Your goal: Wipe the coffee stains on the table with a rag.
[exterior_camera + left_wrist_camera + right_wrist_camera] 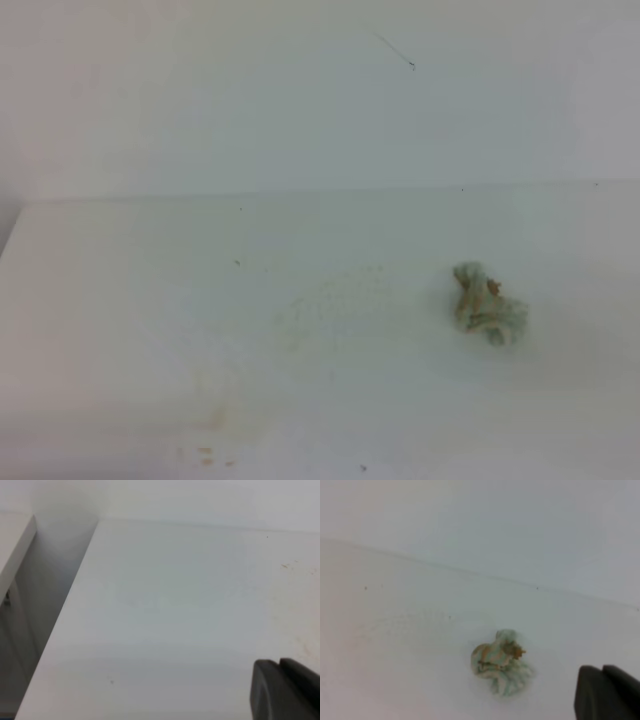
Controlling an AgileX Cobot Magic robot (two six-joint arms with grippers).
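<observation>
Rag: I see the rag (pixel 488 304) bunched into a wrinkled lump on the table (pixel 120 300), toward the right side and about midway between the back edge and the front edge. It carries orange-brown blotches, plain in the right wrist view (pixel 500 662). Nothing grips it.

Coffee stains: I find no glossy puddle. What shows is a faint dotted smear (pixel 330 300) left of the rag near the middle of the desk, plus brownish smudges (pixel 215 440) close to the front edge, left of centre. A few specks (pixel 287 566) sit toward the back right in the left wrist view.

Right gripper: only a dark corner of it (pixel 607 692) shows at the bottom right of its own camera, near the rag but apart from it. I cannot tell whether its fingers are apart or together.

Left gripper: likewise a dark sliver (pixel 285 687) at the bottom right of its view, over bare desk. Its state I cannot tell either.

Step in hand: I judge the main spill mostly wiped; residue is left, and the rag lies loose.

Next move: I would bring the right gripper down onto the rag, pinch its crest, then drag it left across the smear and forward to the front-edge smudges.

Room: open surface all round the rag. The left edge drops into a gap (pixel 55 585); the front edge lies close to the smudges, so strokes there should stay short.
</observation>
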